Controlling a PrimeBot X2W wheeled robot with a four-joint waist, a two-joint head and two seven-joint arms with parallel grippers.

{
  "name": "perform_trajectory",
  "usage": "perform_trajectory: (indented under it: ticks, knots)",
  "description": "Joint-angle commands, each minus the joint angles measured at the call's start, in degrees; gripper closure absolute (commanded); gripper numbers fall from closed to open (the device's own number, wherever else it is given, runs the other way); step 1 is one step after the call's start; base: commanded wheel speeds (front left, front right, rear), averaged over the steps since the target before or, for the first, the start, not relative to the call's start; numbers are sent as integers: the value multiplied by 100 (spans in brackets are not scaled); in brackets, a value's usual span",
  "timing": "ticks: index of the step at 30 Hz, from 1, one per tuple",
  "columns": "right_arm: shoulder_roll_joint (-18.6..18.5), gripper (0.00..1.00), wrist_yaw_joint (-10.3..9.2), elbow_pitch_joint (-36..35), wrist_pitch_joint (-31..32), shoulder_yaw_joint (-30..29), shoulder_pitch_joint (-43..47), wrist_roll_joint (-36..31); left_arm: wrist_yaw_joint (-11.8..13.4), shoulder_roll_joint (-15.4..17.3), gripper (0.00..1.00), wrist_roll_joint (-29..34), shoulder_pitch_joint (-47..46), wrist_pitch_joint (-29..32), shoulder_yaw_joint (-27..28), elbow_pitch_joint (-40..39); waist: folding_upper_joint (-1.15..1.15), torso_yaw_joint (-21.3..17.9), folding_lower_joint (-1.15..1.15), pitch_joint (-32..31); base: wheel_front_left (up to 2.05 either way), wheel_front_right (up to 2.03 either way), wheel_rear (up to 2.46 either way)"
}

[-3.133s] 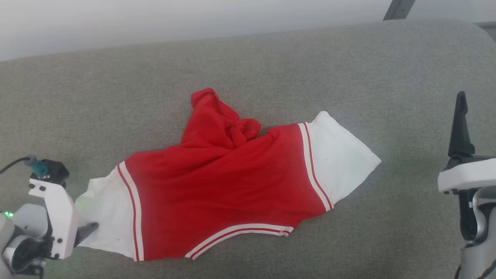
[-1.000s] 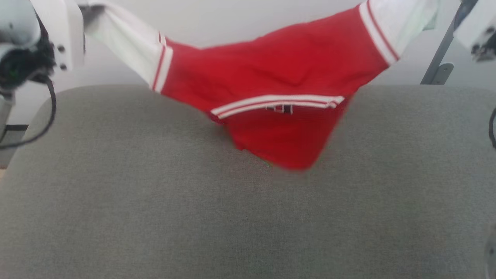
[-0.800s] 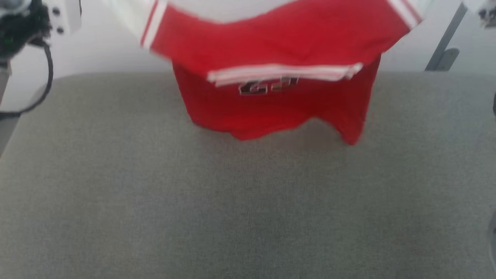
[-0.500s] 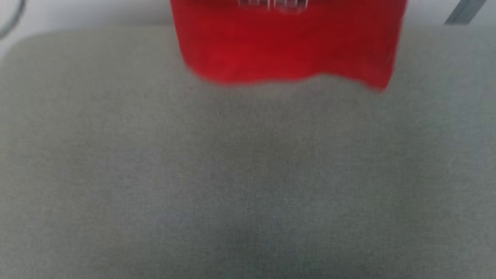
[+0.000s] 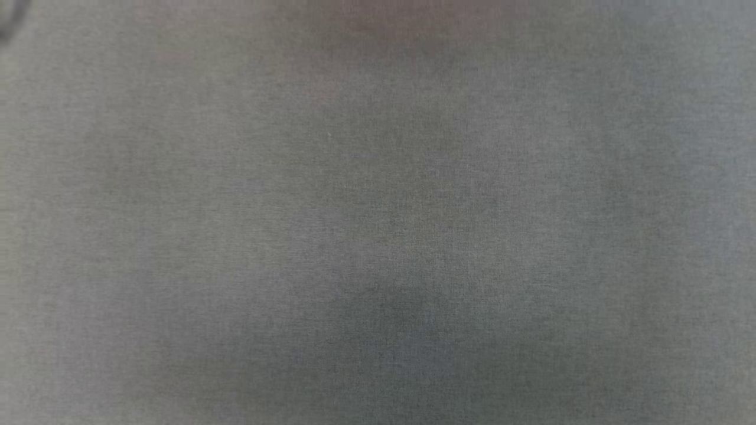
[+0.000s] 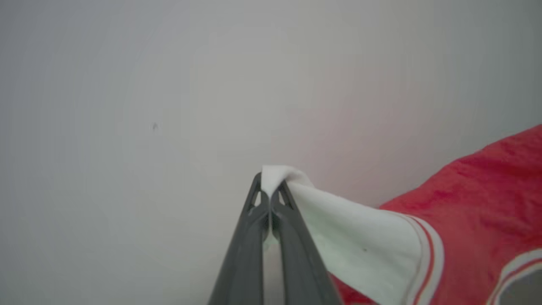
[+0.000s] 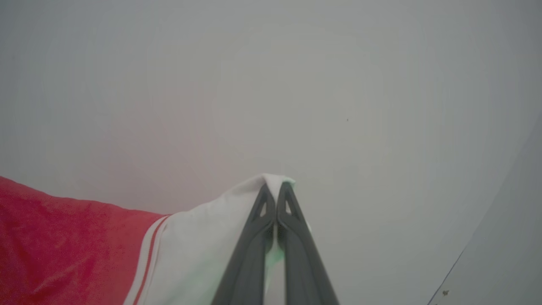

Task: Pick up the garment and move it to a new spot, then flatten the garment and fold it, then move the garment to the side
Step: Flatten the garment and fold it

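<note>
The garment [image 6: 474,212] is a red jersey with white sleeves and hangs in the air between my two grippers. In the left wrist view my left gripper [image 6: 269,180] is shut on the tip of one white sleeve, and the cloth trails off to the right. In the right wrist view my right gripper [image 7: 275,188] is shut on the other white sleeve [image 7: 203,245], with the red body [image 7: 55,245] stretching off to the left. A faint reddish tint lies along the top edge of the head view.
The grey fabric surface [image 5: 378,236] spreads across the head view. Behind both grippers stands a plain pale wall [image 6: 148,84]. A darker panel edge [image 7: 499,237] runs along the right of the right wrist view.
The head view has tilted down, so the hanging garment slid up and out of its top edge. Before that, both grippers lifted the garment off the grey surface by its sleeves.
</note>
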Motion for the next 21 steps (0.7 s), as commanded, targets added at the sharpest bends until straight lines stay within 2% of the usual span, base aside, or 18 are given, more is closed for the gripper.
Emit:
perform_trajectory:
  ticks: [1, 6, 8, 11, 17, 21]
  knots:
    - [-33, 100, 0, 141, 50, 68, 239, 115, -28, -48, 100, -101, 233, 91, -66, 120, 0, 36, -1, -146, 0, 0, 0]
    - [-19, 100, 0, 458, 451, 557, 1080, 944, -47, -90, 100, -491, 1256, 517, -441, 138, 0, 70, -1, -561, 0, 0, 0]
    - [-40, 100, 0, 341, 695, 931, 1502, 1366, -47, 26, 100, -689, 1722, 735, -599, -40, 0, 61, -1, -734, 0, 0, 0]
    - [-266, 100, -4, -103, 1148, 1409, 2231, 2180, -49, 168, 100, -1104, 2447, 1115, -765, -416, 0, 78, -1, -1004, 0, 0, 0]
    - [-1189, 100, -2, -1564, 2078, 2060, 3702, 3389, -42, 783, 100, -1684, 3691, 1716, -818, -1312, 0, 79, -1, -1383, 0, 0, 0]
    - [-1795, 100, -2, -2539, 2712, 2132, 4562, 3892, 258, 1267, 100, -2051, 4528, 2066, -715, -2266, 0, 54, -1, -1540, 0, 0, 0]
